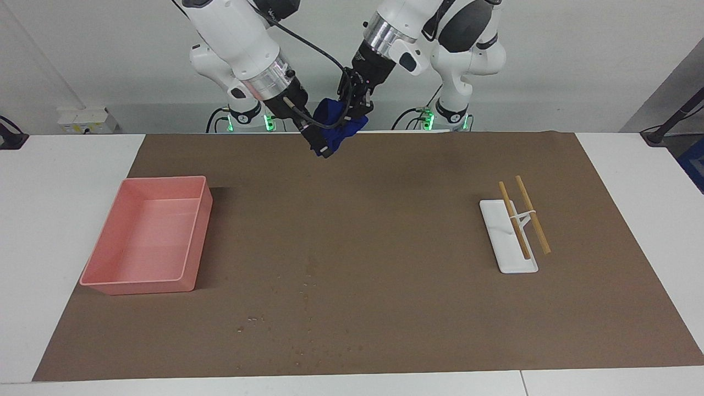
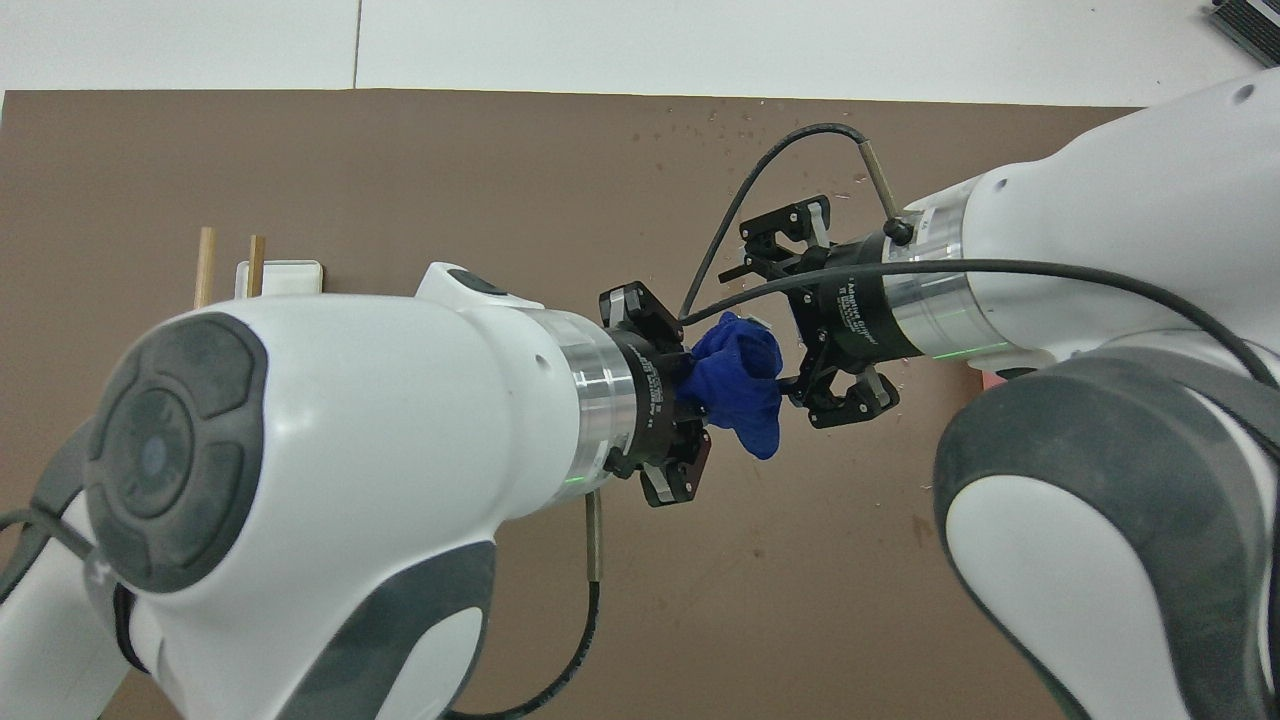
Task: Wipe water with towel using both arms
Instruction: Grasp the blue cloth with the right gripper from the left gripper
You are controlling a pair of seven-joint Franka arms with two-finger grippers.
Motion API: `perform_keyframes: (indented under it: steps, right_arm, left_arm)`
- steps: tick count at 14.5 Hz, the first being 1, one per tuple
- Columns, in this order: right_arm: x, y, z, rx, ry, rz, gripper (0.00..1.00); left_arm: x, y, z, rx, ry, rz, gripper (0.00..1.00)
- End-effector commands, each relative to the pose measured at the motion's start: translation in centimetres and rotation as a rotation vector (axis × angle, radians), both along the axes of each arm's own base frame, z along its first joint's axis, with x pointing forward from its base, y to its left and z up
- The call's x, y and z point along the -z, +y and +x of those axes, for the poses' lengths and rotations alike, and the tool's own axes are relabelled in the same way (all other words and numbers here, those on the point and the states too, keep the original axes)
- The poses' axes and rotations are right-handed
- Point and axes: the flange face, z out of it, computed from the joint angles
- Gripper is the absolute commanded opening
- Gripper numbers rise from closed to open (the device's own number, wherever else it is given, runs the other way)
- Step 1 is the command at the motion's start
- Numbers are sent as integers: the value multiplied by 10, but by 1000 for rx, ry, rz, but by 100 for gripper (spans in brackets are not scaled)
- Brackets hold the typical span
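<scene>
The deep-blue towel [image 1: 336, 127] hangs bunched in the air, held by my left gripper [image 1: 352, 116], which is shut on it above the brown mat's middle, mid-table. In the overhead view the towel [image 2: 738, 378] sticks out of the left gripper [image 2: 700, 400]. My right gripper [image 1: 322, 146] is up against the towel with its fingers spread open on either side of it [image 2: 785, 330]. Water droplets [image 1: 305, 286] lie scattered on the mat toward the edge farthest from the robots; a few show in the overhead view [image 2: 740, 118], the others are hidden by the arms.
A pink tray [image 1: 110, 280] stands on the mat at the right arm's end. A white rack [image 1: 495, 231] with two wooden sticks lies at the left arm's end, also in the overhead view [image 2: 285, 275]. The brown mat [image 1: 385, 231] covers the table's middle.
</scene>
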Motion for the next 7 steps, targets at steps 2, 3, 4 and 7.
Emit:
perform_keyframes:
  steps: [2,3,4,7]
  right_arm:
    - [6,6,0,27,12,12,92]
    - [7,6,-2,22,21,8,80]
    - [9,6,-4,19,31,2,66]
    - [9,7,-6,-6,41,-3,0]
  left_arm:
    - [-16,-3,-3,-58,-35,-46,0]
    - [-16,-4,-3,-67,-33,-49,0]
    - [-16,-3,-2,-71,-39,-50,0]
    - [-14,-4,-2,-69,-58,-30,0]
